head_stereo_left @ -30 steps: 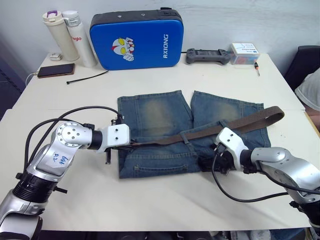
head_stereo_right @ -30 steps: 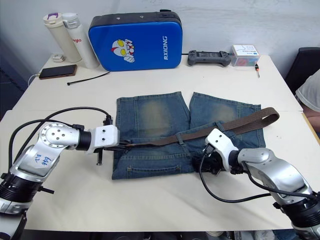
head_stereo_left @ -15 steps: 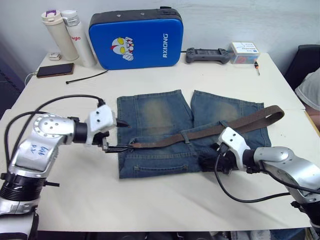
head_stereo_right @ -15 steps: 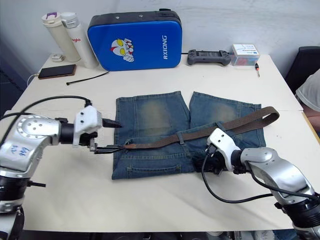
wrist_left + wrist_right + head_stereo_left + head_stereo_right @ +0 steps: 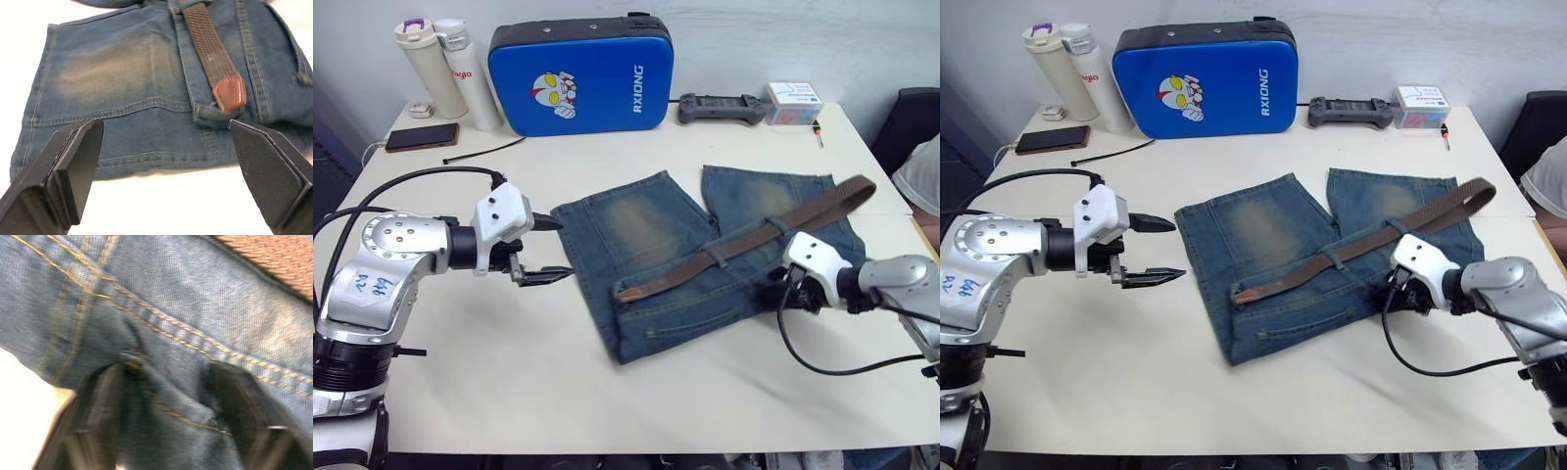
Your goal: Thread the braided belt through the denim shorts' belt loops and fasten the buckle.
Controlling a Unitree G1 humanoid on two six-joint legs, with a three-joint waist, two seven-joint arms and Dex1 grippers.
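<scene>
The denim shorts (image 5: 651, 227) lie skewed at mid-table, waistband toward me. The braided belt (image 5: 754, 238) runs across them, under two of the belt loops (image 5: 713, 258), from its tan tip (image 5: 628, 292) up to the far right; its buckle is out of view. My left gripper (image 5: 560, 248) hangs open left of the shorts, touching nothing; in its wrist view the tan tip (image 5: 229, 93) lies ahead between the spread fingers (image 5: 73, 166). My right gripper (image 5: 783, 294) sits at the shorts' right waistband corner, closing on a fold of denim (image 5: 161, 382).
Along the table's back stand a bright blue case (image 5: 579, 73), two bottles (image 5: 435, 69), a phone (image 5: 421, 137), a thin black cable (image 5: 484, 150), a game controller (image 5: 722, 108) and a small box (image 5: 793, 103). A person's sleeve (image 5: 920, 176) shows at the right edge.
My left gripper let go of the belt tip, opened and rose. The right gripper partly closed on the denim and moved right, dragging and turning the shorts and belt.
</scene>
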